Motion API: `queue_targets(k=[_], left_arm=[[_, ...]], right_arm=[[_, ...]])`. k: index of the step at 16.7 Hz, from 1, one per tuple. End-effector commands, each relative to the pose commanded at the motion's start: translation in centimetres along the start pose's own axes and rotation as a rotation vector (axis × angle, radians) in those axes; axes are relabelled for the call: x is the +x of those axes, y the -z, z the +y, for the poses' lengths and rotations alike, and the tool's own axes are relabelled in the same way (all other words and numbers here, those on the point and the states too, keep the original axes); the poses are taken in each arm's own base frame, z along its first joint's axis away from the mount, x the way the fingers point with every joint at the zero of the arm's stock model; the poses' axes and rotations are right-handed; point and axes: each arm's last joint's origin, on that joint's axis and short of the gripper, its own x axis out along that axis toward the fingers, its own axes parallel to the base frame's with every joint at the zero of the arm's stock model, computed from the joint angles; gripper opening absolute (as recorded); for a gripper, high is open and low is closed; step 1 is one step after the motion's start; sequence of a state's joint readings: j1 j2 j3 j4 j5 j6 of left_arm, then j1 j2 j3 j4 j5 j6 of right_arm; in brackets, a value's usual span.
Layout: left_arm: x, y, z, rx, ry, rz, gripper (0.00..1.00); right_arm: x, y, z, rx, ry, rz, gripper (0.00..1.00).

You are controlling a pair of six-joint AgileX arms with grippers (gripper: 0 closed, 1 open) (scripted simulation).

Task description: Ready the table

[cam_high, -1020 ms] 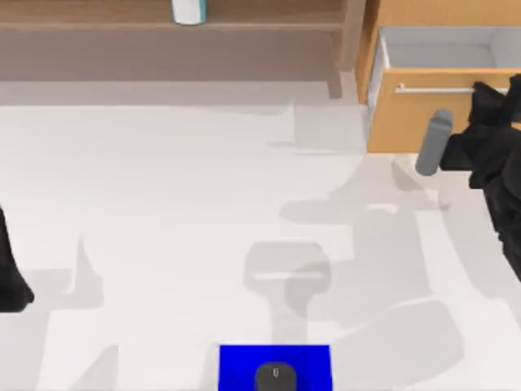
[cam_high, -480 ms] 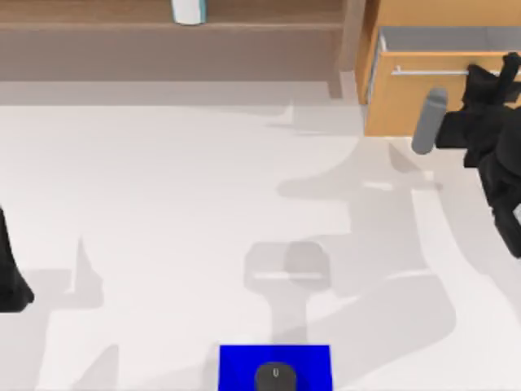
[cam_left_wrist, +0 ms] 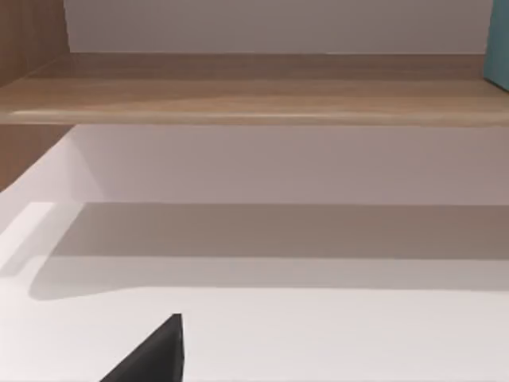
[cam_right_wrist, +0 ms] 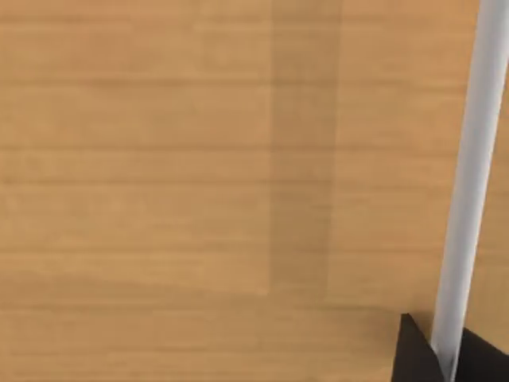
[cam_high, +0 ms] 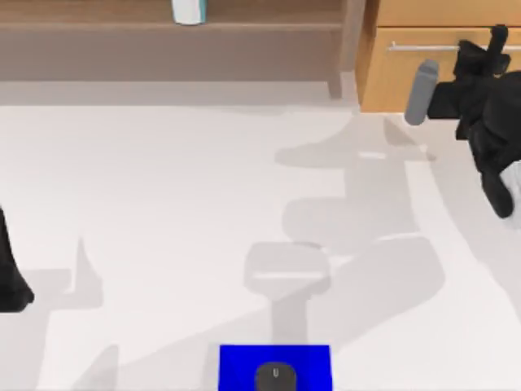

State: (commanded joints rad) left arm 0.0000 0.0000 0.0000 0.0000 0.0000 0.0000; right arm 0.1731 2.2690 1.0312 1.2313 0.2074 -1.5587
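The table (cam_high: 163, 212) is the broad white top that takes up most of the top view, its long axis running left to right, with its far edge along the shelf (cam_high: 163, 32) and the cabinet (cam_high: 399, 73). At the near edge, about the middle, a blue mat (cam_high: 236, 362) lies flat with a small dark mouse (cam_high: 275, 375) on it.

At the far right the right gripper (cam_high: 492, 45) is at the cabinet front, by the metal bar handle (cam_high: 423, 47). The drawer front still stands out slightly from the cabinet. A grey cylinder (cam_high: 420, 91) juts from the right arm toward the left, tilted, over the cabinet's lower corner. The right wrist view gives what the top view cannot: the light wood of the drawer front (cam_right_wrist: 199, 159) close up, the handle (cam_right_wrist: 469, 183) crossing it as a pale bar, and a dark fingertip (cam_right_wrist: 413, 354) on each side of it. The jaws are narrow, closed around the bar.

The left gripper (cam_high: 12, 277) is parked at the table's left edge, well apart from everything else; whether its jaws are wide or narrow I cannot tell. The left wrist view shows one dark finger (cam_left_wrist: 155, 354) over the white top and, beyond, the upper face and front edge of the shelf board (cam_left_wrist: 238, 87). On the shelf stands a pale blue-white container (cam_high: 188, 10), cut off at the picture's edge.
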Motion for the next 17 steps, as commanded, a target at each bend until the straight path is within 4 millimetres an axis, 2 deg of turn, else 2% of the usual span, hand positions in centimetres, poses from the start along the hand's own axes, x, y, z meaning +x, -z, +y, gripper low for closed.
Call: queue_targets(k=[3, 7, 17], left_arm=[[0.0, 0.0, 0.0, 0.0, 0.0, 0.0, 1.0], [0.0, 0.0, 0.0, 0.0, 0.0, 0.0, 1.0], [0.0, 0.0, 0.0, 0.0, 0.0, 0.0, 1.0]], right_arm=[[1.48, 0.04, 0.05, 0.006, -0.006, -0.002, 0.0], [1.53, 0.04, 0.05, 0.007, -0.006, -0.002, 0.0], [1.53, 0.04, 0.05, 0.007, -0.006, -0.002, 0.75]])
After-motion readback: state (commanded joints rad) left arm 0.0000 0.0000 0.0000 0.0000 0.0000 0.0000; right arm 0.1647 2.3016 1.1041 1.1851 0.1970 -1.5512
